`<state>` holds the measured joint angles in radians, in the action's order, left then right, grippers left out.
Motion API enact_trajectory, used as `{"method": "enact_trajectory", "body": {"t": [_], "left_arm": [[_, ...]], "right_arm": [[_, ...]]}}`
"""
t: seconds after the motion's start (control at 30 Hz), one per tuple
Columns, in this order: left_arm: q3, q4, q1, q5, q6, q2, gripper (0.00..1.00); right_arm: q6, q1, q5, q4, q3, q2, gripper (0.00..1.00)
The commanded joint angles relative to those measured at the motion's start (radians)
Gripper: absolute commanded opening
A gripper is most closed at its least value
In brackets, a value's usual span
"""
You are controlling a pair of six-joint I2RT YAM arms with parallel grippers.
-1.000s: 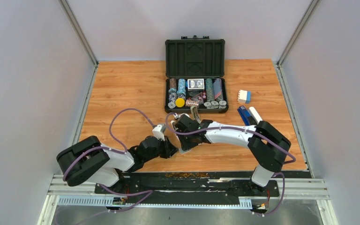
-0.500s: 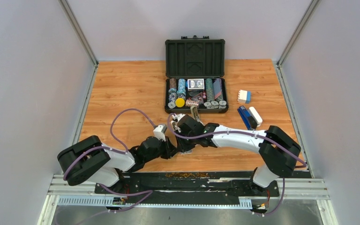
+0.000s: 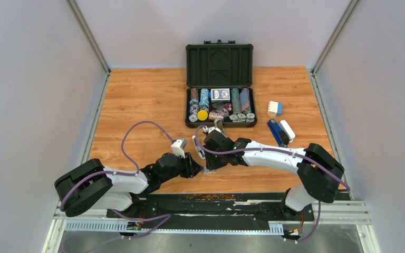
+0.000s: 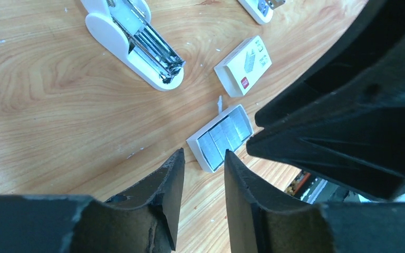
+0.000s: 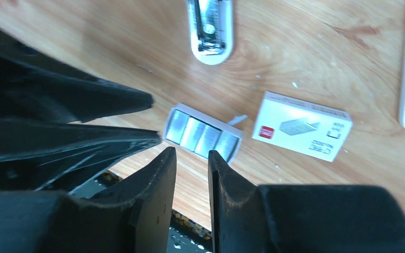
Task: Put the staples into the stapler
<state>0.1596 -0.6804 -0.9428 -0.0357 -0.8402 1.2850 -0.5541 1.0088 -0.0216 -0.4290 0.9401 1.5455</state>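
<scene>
The box is apart: the sleeve (image 4: 242, 66) lies beside the tray (image 4: 199, 153) of staples (image 4: 224, 136) on the desk (image 4: 58, 105), with the opened stapler (image 4: 137, 42) near. The left gripper (image 4: 203, 158) and right gripper (image 5: 191, 155) hover over the tray, slightly parted and empty. No strip is lifted or loaded yet.

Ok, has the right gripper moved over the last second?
Yes, slightly. The right gripper has risen a little, while the black chip case stayed put.
</scene>
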Motion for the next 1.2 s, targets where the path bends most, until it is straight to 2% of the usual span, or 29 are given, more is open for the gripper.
{"method": "enact_trajectory", "body": {"t": [0.0,0.17,0.47,0.97,1.17], "left_arm": [[0.008,0.015,-0.007,-0.021,0.023,-0.041,0.43],[0.025,0.011,-0.011,-0.012,0.020,-0.011,0.43],[0.039,-0.055,-0.020,0.017,-0.007,0.073,0.26],[0.033,-0.098,-0.025,0.023,-0.017,0.104,0.23],[0.035,-0.099,-0.026,0.020,-0.019,0.108,0.20]], "right_arm": [[-0.060,-0.018,-0.056,-0.028,-0.025,-0.035,0.30],[-0.066,-0.017,-0.027,0.019,-0.040,-0.030,0.33],[-0.105,-0.022,0.038,0.102,-0.068,0.004,0.33],[-0.153,-0.026,0.055,0.145,-0.090,0.049,0.34],[-0.137,-0.027,-0.030,0.100,-0.074,0.014,0.37]]}}
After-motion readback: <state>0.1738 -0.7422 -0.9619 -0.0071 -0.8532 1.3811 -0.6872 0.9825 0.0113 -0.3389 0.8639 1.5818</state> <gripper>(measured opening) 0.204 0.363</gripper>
